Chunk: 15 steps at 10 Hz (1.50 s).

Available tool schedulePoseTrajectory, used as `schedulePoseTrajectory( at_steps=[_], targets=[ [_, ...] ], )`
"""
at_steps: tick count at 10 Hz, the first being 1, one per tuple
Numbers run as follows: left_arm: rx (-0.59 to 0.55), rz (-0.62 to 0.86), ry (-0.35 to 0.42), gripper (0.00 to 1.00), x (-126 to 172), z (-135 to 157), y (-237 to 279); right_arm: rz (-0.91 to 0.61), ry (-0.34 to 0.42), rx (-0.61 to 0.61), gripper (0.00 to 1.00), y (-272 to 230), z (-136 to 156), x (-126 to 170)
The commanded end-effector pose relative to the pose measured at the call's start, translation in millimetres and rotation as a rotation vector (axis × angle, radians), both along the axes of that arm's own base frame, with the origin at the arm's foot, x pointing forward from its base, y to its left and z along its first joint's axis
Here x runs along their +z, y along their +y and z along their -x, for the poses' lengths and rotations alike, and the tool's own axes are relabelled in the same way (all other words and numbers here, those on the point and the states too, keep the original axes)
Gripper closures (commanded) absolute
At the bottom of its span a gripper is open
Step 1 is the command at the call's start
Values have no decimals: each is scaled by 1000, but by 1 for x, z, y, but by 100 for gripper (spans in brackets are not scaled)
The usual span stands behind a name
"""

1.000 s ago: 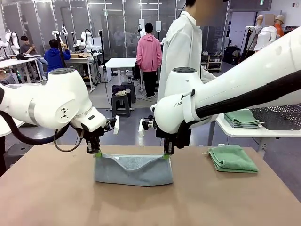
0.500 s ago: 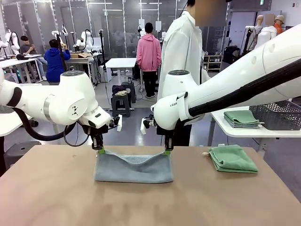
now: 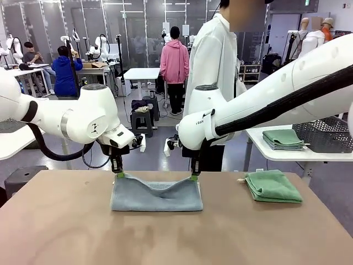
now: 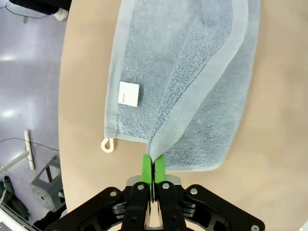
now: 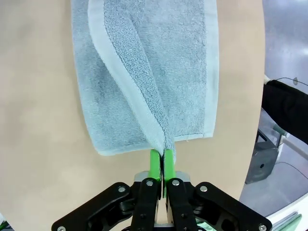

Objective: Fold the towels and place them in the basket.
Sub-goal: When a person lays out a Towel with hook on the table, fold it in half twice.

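A light blue towel (image 3: 156, 196) lies across the middle of the brown table, its upper layer lifted at both far corners and sagging between them. My left gripper (image 3: 119, 174) is shut on the towel's left corner; in the left wrist view the left gripper (image 4: 152, 166) pinches a fold of the blue towel (image 4: 187, 72), whose white tag (image 4: 129, 93) and loop face up. My right gripper (image 3: 193, 177) is shut on the right corner, and my right gripper (image 5: 162, 161) pinches the towel's (image 5: 159, 62) hem. A folded mint green towel (image 3: 272, 186) lies at the right. The dark grey basket (image 3: 325, 137) stands on a white side table.
A person in a white coat (image 3: 215, 61) stands just beyond the table's far edge, behind my right arm. Another folded green towel (image 3: 283, 139) rests on the white side table (image 3: 287, 153) beside the basket. The brown table (image 3: 165, 237) has bare room in front.
Both grippers have carried the towel's lifted edge away from me, toward the far side, and lower. The raised layer now stands shorter and sags a little less in the middle.
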<state>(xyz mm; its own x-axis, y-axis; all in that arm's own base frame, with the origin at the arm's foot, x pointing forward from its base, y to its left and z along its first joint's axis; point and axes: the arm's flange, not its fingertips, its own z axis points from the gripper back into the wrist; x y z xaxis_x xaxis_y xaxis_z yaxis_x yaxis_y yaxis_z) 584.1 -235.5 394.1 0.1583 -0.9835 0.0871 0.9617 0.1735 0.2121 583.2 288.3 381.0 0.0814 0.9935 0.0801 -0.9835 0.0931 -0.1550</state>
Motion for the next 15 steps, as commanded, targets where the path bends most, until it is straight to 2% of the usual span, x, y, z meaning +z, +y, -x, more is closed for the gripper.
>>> schedulePoseTrajectory(
  at_steps=[1, 6, 9, 10, 11, 12, 13, 14, 15],
  targets=[
    [48, -29, 21, 97, -2, -14, -3, 22, 8, -20, 96, -1, -13, 0],
    [106, -37, 51, 97, -18, -33, 5, 31, 24, -85, 96, -14, -29, -11],
    [101, -17, 45, 97, -25, -37, 8, 19, 21, -97, 96, -17, -33, -17],
    [91, -11, 39, 91, -27, -37, 8, 8, 14, -92, 90, -16, -32, -18],
    [93, -2, 24, 78, -29, -39, 7, -11, -11, -86, 77, -17, -34, -18],
    [101, -3, 11, 72, -29, -38, 8, -24, -16, -75, 71, -18, -33, -18],
    [113, -9, -14, 59, -29, -36, 10, -46, -24, -72, 57, -20, -33, -18],
    [124, -9, -39, 53, -29, -36, 13, -56, -39, -72, 51, -21, -33, -16],
    [124, -2, -58, 40, -25, -36, 17, -65, -54, -76, 37, -25, -34, -10]
  ],
)
